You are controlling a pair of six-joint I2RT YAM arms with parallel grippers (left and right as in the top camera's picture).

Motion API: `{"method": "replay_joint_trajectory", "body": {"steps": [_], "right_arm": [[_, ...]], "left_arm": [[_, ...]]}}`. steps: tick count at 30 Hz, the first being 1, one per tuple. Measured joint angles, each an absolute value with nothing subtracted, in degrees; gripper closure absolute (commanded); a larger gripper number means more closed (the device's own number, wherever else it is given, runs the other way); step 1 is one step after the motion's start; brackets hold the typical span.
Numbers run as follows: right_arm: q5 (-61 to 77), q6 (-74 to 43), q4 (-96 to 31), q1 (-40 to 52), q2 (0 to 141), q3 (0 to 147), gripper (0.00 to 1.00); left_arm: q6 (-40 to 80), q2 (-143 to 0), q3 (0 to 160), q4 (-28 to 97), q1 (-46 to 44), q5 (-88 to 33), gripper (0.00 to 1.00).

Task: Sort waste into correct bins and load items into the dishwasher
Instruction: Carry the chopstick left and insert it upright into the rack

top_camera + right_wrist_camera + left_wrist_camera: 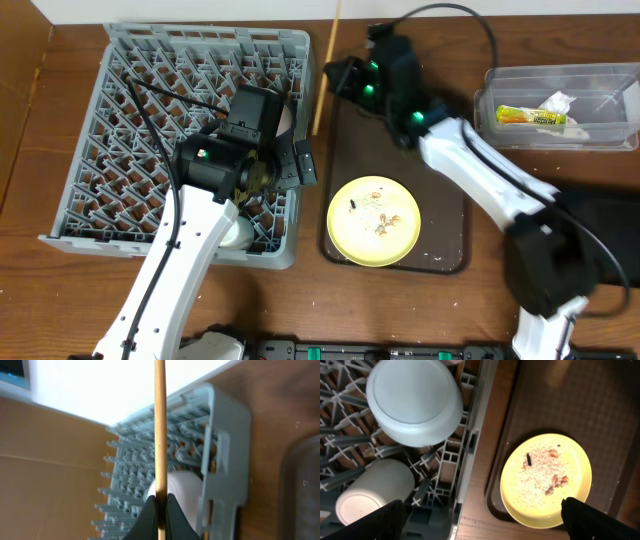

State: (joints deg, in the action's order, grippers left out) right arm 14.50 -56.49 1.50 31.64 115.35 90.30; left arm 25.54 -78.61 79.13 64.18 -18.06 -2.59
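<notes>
Chopstick [160, 420] is pinched right at the fingertips of the right tool [160, 502], jaws pressed together on it. The stick runs straight out past the tips, so in that wrist view it cuts the picture down the middle. Beyond the tips sits the grey dish rack [220, 460] with something round and white parked inside, but I can't tell from there which dish it is. From overhead the stick is slightly slanted and hangs over the strip of bench [400, 300] between the rack and the brown tray [445, 235]. Left tool [482, 517] is spread wide with nothing in it, just its two black fingers [375, 520] poking into the bottom corners of its own view. It hangs over the edge of the rack. On one side of it, in the rack, are an upside-down light blue bowl [415, 400] and a white cup [370, 492] among the pegs. On the other side is the yellow plate [575, 460] on the brown tray, dusted with pale crumbs [555, 480]. On the side of the right tool away from the rack sits the clear tub [610, 90], with the green-and-yellow snack wrapper [525, 116] and the crumpled tissue [560, 102] inside. There's print on the wrapper, but it's way too small to read.
</notes>
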Motion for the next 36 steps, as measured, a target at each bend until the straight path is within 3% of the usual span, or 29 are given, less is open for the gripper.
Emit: {"method": "replay_joint_trajectory", "body": {"steps": [5,15,20,32,36], "right_arm": [[15.6,-56.8,-6.6,33.6,126.3,104.2,0.99],[15.7,-56.8,-10.8,40.3,132.7,105.5,0.99],[14.1,-56.8,-12.3,40.7,132.7,106.0,0.83],[13.8,-55.2,-13.1,39.7,132.0,106.1,0.72],[11.5,-52.8,-15.3,38.5,129.0,106.1,0.55]], "left_arm": [[25.5,-78.7,79.1,64.1,-18.1,-2.6,0.00],[25.5,-78.7,79.1,64.1,-18.1,-2.6,0.00],[25.5,-78.7,79.1,64.1,-18.1,-2.6,0.00],[25.5,-78.7,79.1,64.1,-18.1,-2.6,0.00],[25.5,-78.7,79.1,64.1,-18.1,-2.6,0.00]]}}
